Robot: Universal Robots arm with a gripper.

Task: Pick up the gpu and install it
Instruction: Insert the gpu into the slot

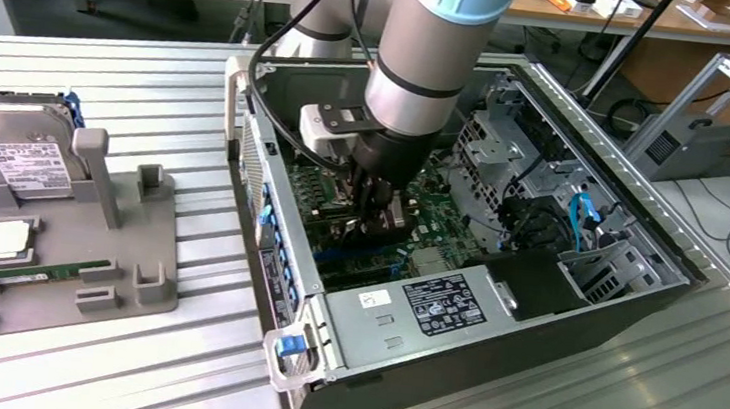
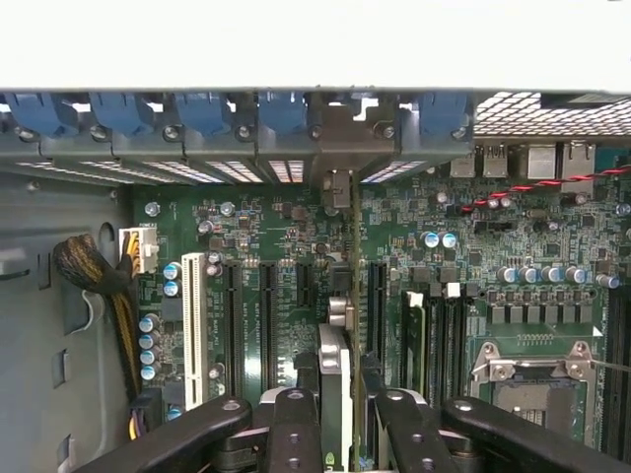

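End effector (image 1: 375, 216) deep inside open computer case (image 1: 628, 255), fingers (image 2: 296, 434) clenched on gpu (image 2: 337, 384), card held edge-on and upright over motherboard (image 2: 463, 236). In wrist view, card's silver end bracket (image 2: 335, 187) sits against case's rear slot row, between blue slot clips (image 2: 202, 110); board edge lines up along black expansion slot (image 2: 378, 305). In exterior view, at 9 o'clock from case, grey parts tray (image 1: 58, 265) on slatted desk (image 1: 149, 83) carries silver hard drive (image 1: 21, 151) and green memory stick (image 1: 44, 274).
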